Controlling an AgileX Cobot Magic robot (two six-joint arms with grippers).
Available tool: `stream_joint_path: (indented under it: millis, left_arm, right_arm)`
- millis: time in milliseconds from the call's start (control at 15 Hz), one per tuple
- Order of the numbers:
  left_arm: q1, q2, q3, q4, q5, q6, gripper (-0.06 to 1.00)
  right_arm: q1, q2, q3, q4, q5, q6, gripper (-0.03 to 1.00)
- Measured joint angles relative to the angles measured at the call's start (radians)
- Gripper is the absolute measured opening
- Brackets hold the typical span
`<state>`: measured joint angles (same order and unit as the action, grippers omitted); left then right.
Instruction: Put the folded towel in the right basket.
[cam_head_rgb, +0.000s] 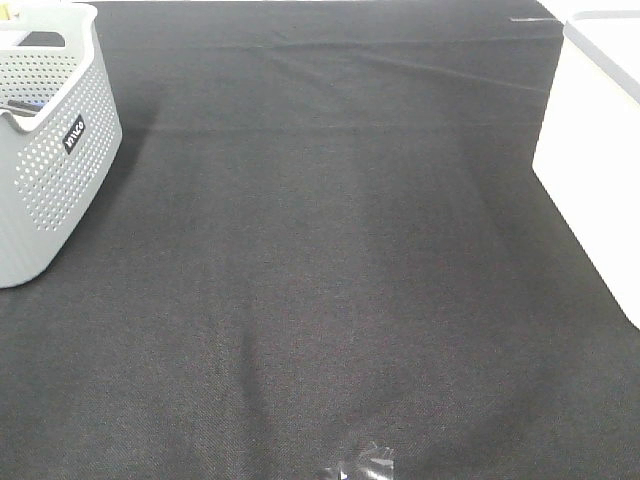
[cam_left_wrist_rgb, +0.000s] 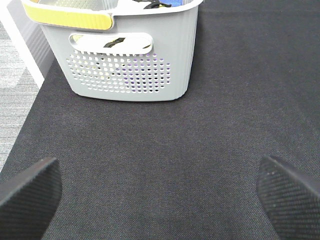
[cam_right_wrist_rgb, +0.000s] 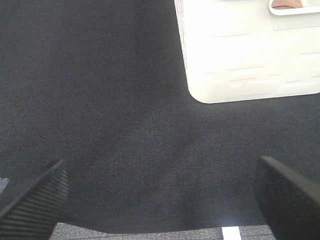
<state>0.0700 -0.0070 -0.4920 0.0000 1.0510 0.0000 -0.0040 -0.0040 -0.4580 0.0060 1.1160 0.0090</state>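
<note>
No folded towel shows on the black cloth (cam_head_rgb: 330, 260) in any view. The right basket (cam_head_rgb: 595, 150) is white and stands at the table's right edge. It also shows in the right wrist view (cam_right_wrist_rgb: 245, 50), where a pinkish-brown patch (cam_right_wrist_rgb: 285, 6) shows through its handle slot; I cannot tell what it is. My right gripper (cam_right_wrist_rgb: 160, 195) is open and empty, low over the cloth, short of that basket. My left gripper (cam_left_wrist_rgb: 160, 195) is open and empty, facing the grey basket (cam_left_wrist_rgb: 130, 55). Neither gripper shows in the high view.
The grey perforated basket (cam_head_rgb: 50, 140) stands at the back left and holds dark and yellow items (cam_left_wrist_rgb: 70, 19). A scrap of clear tape (cam_head_rgb: 360, 465) lies at the cloth's front edge. Grey floor (cam_left_wrist_rgb: 17, 85) shows past the table's left edge.
</note>
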Motion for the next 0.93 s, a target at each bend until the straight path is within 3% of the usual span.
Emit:
stream_joint_path:
  millis: [933]
  left_arm:
    - [0.000,0.000,0.000,0.000,0.000,0.000,0.99]
  right_arm:
    - [0.000,0.000,0.000,0.000,0.000,0.000,0.97]
